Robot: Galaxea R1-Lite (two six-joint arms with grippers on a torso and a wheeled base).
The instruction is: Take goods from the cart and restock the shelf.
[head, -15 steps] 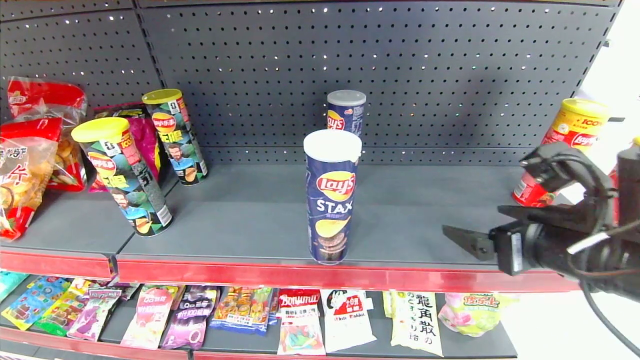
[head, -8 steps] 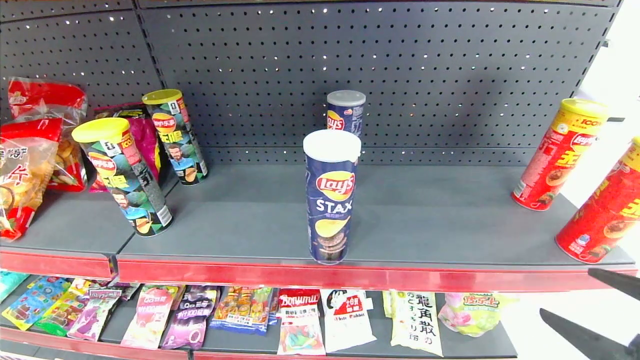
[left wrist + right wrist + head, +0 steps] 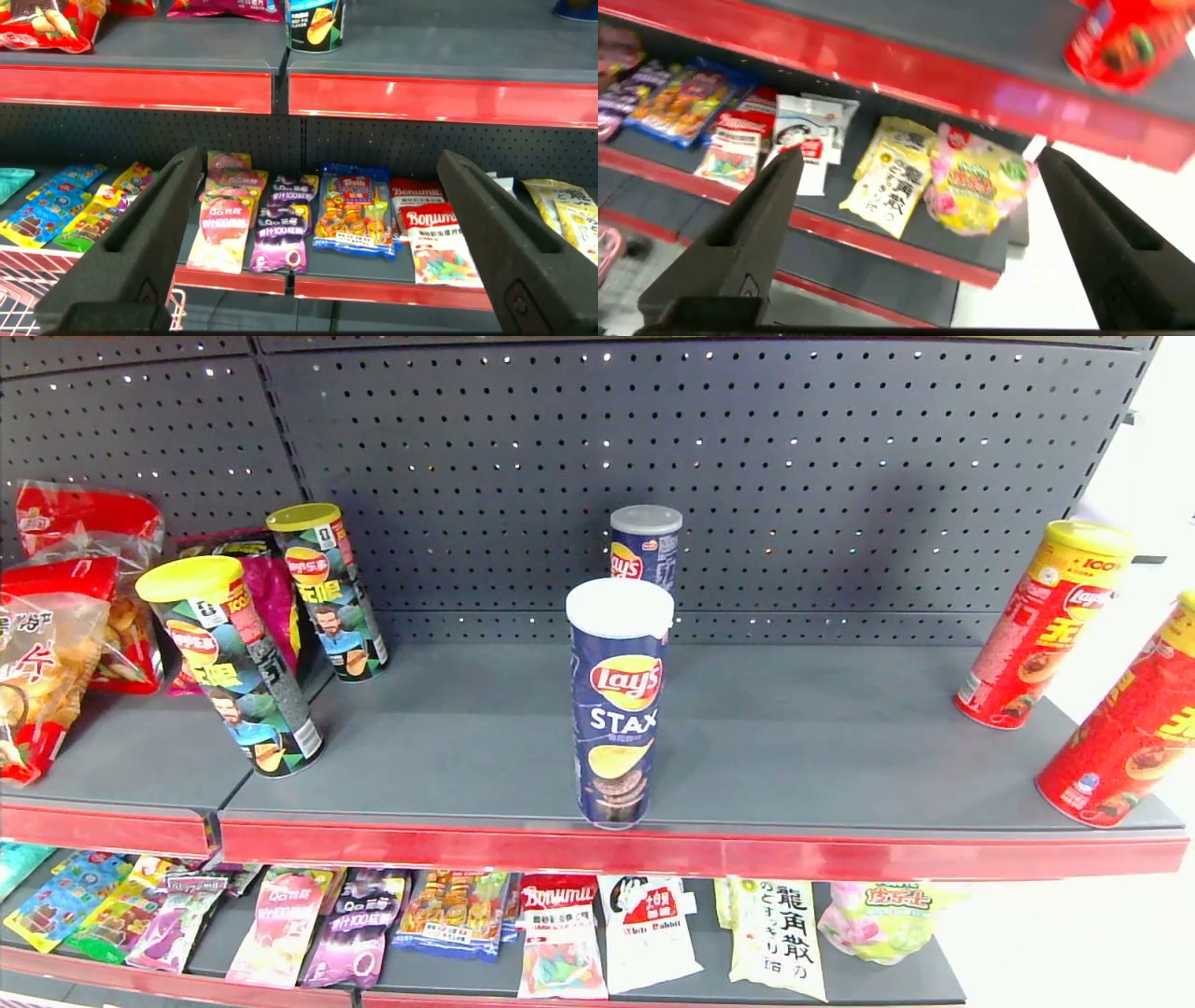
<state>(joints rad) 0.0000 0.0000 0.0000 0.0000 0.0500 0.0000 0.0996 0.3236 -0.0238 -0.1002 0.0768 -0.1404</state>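
A blue chip can (image 3: 618, 709) stands upright at the front edge of the grey top shelf (image 3: 794, 747), with a second blue can (image 3: 645, 546) behind it. Two red cans (image 3: 1041, 625) (image 3: 1125, 728) stand at the shelf's right end, and the nearer one (image 3: 1125, 37) is also in the right wrist view. My left gripper (image 3: 320, 163) is open and empty, facing the lower shelf's snack bags (image 3: 353, 210). My right gripper (image 3: 920, 159) is open and empty too, below the red shelf lip and facing the bags (image 3: 971, 182) at the lower shelf's right end.
Two yellow-lidded cans (image 3: 229, 667) (image 3: 327, 593) and red snack bags (image 3: 56, 625) fill the top shelf's left side. A pegboard wall (image 3: 747, 476) backs the shelf. Wire of the cart (image 3: 28, 280) shows near the left gripper. Bare shelf lies between the blue and red cans.
My right arm has pulled back and down out of the head view, gripper open. The front red can it covered now stands in plain sight on the shelf's right end.
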